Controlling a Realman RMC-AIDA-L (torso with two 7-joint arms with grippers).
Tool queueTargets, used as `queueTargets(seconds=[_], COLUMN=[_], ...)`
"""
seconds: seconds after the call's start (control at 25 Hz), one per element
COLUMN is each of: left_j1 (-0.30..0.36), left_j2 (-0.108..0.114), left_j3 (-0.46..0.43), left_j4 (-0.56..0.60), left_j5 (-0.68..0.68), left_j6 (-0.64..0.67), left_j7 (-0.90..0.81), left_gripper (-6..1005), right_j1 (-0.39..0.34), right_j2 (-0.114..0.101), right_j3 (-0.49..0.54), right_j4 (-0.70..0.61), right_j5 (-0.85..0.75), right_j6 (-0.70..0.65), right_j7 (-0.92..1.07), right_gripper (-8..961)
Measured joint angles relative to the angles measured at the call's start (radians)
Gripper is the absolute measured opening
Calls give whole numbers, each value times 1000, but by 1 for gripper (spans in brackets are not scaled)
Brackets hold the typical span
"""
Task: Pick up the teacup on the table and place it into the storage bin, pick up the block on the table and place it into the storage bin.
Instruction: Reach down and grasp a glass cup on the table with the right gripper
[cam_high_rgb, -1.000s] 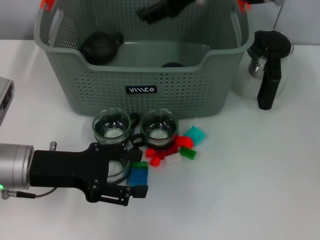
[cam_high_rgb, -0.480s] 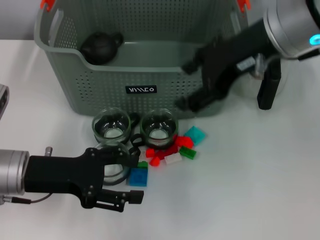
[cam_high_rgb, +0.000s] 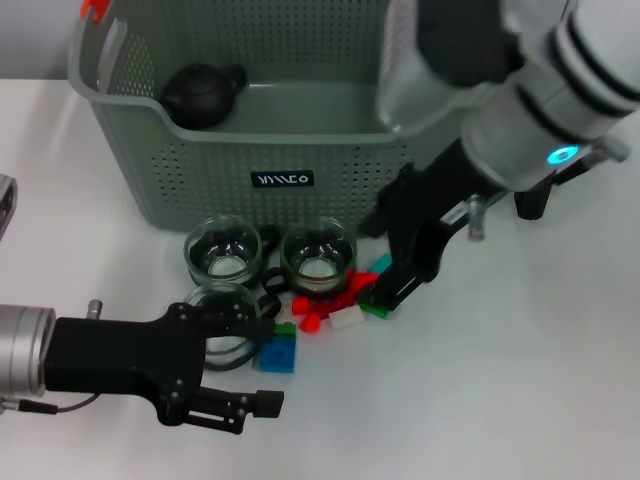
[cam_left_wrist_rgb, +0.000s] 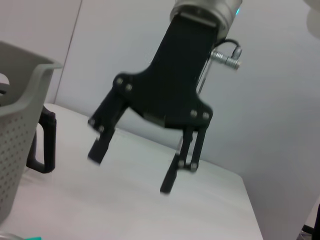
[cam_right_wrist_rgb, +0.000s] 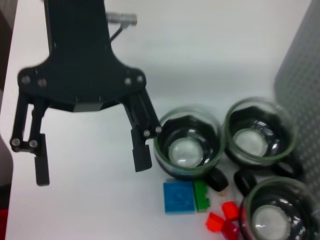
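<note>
Left gripper (cam_high_rgb: 238, 362): black fingers spread wide, held well above the white table (cam_high_rgb: 560, 380), pinching nothing. Both fingers hover higher than the clear glass teacup with the black handle (cam_high_rgb: 222, 322); the cup does not stand between them and is not yet clamped.

Below those fingers: the blue studded plastic block (cam_high_rgb: 277, 353) lies just past the fingertips, touching a small green brick (cam_right_wrist_rgb: 202, 195).

Right gripper (cam_high_rgb: 398, 255): black fingers parted, empty, hanging over the scatter of small red bricks (cam_high_rgb: 322, 308) and the teal block (cam_high_rgb: 380, 265).

Further out from the left fingers: two more clear glass teacups (cam_high_rgb: 225, 250) stand side by side, close against the front wall of the large grey-green perforated plastic storage bin (cam_high_rgb: 280, 180).

In the bin: a dark round teapot (cam_high_rgb: 203, 95) rests in the far corner on the left arm's side.

Handling, teacup: glass, so likely light, stiff, slick and breakable. Best taken across the round wall below the rim, clear of the handle, with a gentle squeeze and a level lift.

Handling, block: probably hard, light plastic. Flat opposite sides give the surest hold, though the green brick alongside may get dragged with it.

Risk: both arms crowd one small patch.
</note>
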Motion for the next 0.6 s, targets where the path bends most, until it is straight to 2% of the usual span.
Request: queueTargets(seconds=[0.24,0.6], left_j1=[0,-2], left_j2=[-1,-2], left_j3=[3,0], left_j4=[0,-2], left_j5=[1,1], left_j6=[0,0], left_j7=[1,9], left_gripper=[783,781], right_j1=[62,105], right_j2=[2,7], right_j3=[-73,-197], right_j4=[169,321], right_j5=[4,55], right_j6=[113,341], right_j7=[-18,-44], right_gripper=[838,838])
